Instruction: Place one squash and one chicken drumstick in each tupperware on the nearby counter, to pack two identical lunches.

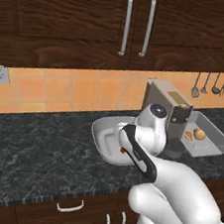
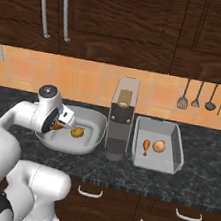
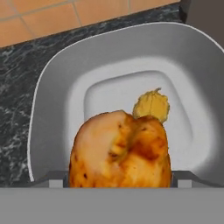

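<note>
The dark marbled tabletop (image 2: pixel 192 181) runs under an orange tiled wall. The fingers (image 3: pixel 118 181) stand wide and grip a chicken drumstick (image 3: pixel 120 151), holding it above the white round tupperware (image 2: pixel 90 142). Inside this tub lies the yellow-green squash (image 2: pixel 77 132). To the right, past the grey coffee machine (image 2: pixel 121 117), the grey rectangular tupperware (image 2: pixel 175 155) holds a second drumstick (image 2: pixel 146 146) beside the tan squash (image 2: pixel 159 146). Both containers sit nearer to the back edge of the tabletop.
</note>
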